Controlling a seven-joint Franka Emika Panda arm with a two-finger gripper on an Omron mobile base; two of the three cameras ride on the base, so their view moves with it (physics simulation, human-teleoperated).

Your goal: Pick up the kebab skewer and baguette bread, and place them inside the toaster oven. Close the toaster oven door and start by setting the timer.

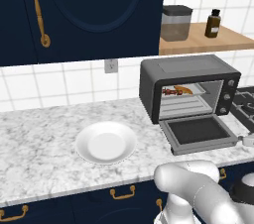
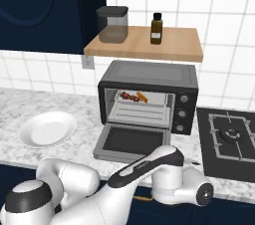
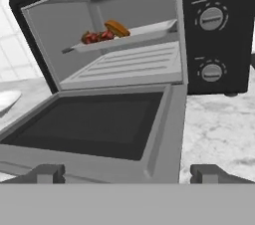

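Kebab skewer (image 3: 95, 36) and baguette bread (image 3: 117, 28) lie side by side on the upper tray inside the toaster oven (image 1: 188, 85); toaster oven door (image 3: 94, 127) hangs open; gripper (image 3: 128, 173) spread, empty, just before the door's edge; closing and timer remain.

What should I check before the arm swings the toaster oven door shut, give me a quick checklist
1. Kebab skewer inside the toaster oven, on the upper tray: ok.
2. Baguette bread on the same tray beside the skewer: ok.
3. Toaster oven door folded down flat, nothing lying on it: ok.
4. Gripper open, empty, low in front of the door's edge: ok.
5. Fingertips under the door's handle: cannot tell.
6. Timer knob position: cannot tell.
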